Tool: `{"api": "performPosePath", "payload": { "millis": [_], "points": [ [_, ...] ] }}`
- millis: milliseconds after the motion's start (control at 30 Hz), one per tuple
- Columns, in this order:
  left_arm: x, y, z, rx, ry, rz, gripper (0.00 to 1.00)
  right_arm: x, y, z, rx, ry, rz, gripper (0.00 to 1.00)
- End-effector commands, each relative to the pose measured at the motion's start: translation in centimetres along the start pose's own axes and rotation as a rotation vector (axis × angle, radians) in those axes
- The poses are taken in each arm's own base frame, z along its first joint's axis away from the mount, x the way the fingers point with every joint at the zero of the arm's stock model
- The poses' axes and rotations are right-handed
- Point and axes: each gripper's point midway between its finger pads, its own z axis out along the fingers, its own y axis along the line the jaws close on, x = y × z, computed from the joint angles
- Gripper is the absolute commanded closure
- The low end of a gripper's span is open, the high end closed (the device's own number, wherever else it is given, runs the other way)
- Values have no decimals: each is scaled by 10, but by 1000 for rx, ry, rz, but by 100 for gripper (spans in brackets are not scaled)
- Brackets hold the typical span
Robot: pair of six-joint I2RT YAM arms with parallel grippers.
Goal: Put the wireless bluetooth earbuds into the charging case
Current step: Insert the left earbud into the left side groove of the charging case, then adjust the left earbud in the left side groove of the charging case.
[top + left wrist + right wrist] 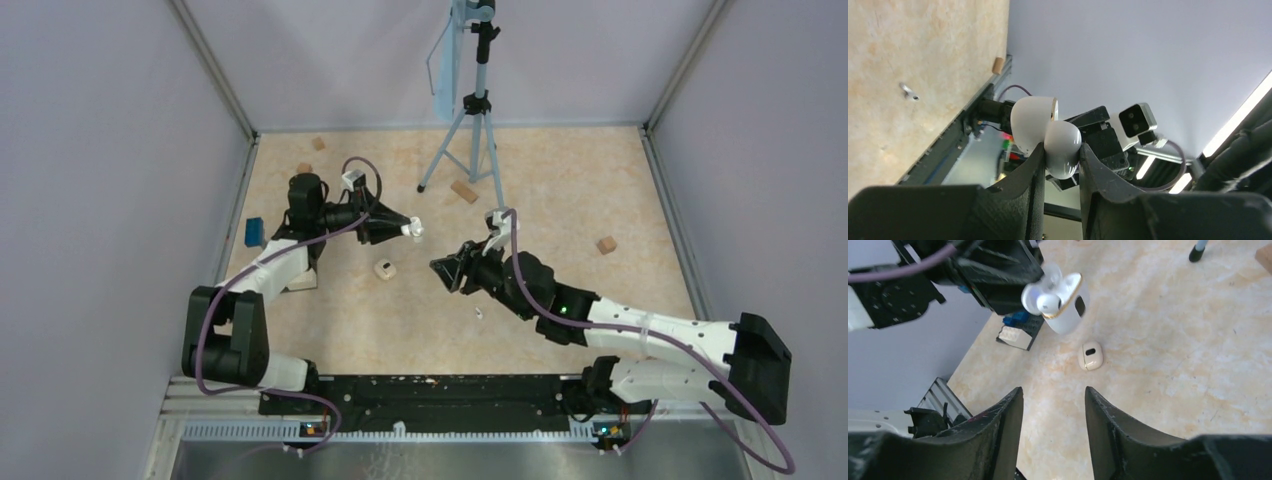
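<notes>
I've got the white charging case [1068, 315] open, gold-rimmed, tilted, held off the table [560, 200] in the left gripper [402, 229]. One earbud [1048, 301] sits inside. 2nd earbud [479, 312], tiny white sliver, lies loose on the table, well apart.

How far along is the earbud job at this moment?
Done: one earbud looks seated in the open charging case. In hand: the left jaws clamp that case in the air; the right jaws stand open and empty facing it. Left: a loose earbud lies on the table, not yet picked up; a second case sits closed.
</notes>
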Motion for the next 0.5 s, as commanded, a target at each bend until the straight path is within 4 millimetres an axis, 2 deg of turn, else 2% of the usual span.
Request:
{"api": "performPosePath", "payload": {
  "millis": [0, 200, 467],
  "points": [
    [6, -13, -3, -18, 79, 177, 100, -14, 4, 4, 19, 1, 90, 56],
    [6, -13, -3, -24, 91, 185, 100, -26, 5, 18, 55, 11, 141, 70],
    [7, -11, -3, -26, 97, 180, 100, -26, 11, 34, 36, 52, 141, 81]
  ]
}}
